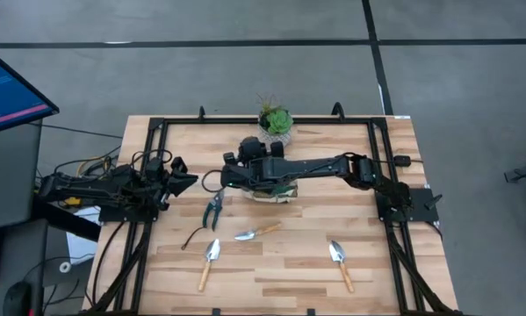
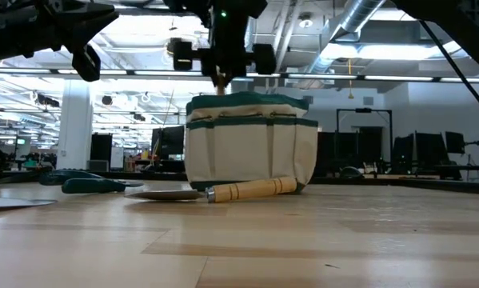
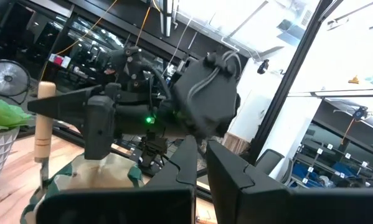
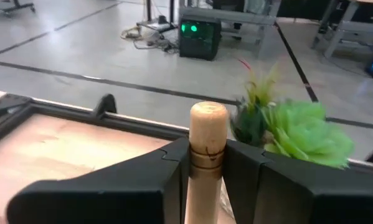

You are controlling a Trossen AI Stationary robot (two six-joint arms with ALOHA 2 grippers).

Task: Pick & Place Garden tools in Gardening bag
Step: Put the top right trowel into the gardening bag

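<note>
- Table point(image 1: 271, 263) carried everything: the bag near the middle of its back edge, loose tools spread toward its front edge.
- Bag point(image 2: 251, 148) stood upright with its mouth up, so a tool could drop straight in. The high view hid it almost wholly under the right arm; the low view showed its whole side and pockets.
- Right gripper point(image 4: 208, 155) hung directly over the bag, fingers pinching the handle point(image 4: 208, 134) of a trowel, held upright, blade down, probably for lowering into the bag.
- Left gripper point(image 1: 179, 180) waited by the table's left edge, fingers pressed together on nothing, clear of the working arm. Its wrist view alone showed the held trowel's lower end at the bag's mouth.
- Plant point(image 1: 276, 120) sat at the back edge, just behind the bag; it is no tool.
- Three trowels point(image 1: 208, 261) lay between the bag and the front edge, awaiting pickup.
- Shears point(image 1: 213, 211) with a thin black cord point(image 1: 192, 237) lay left of the bag, unpacked.
</note>
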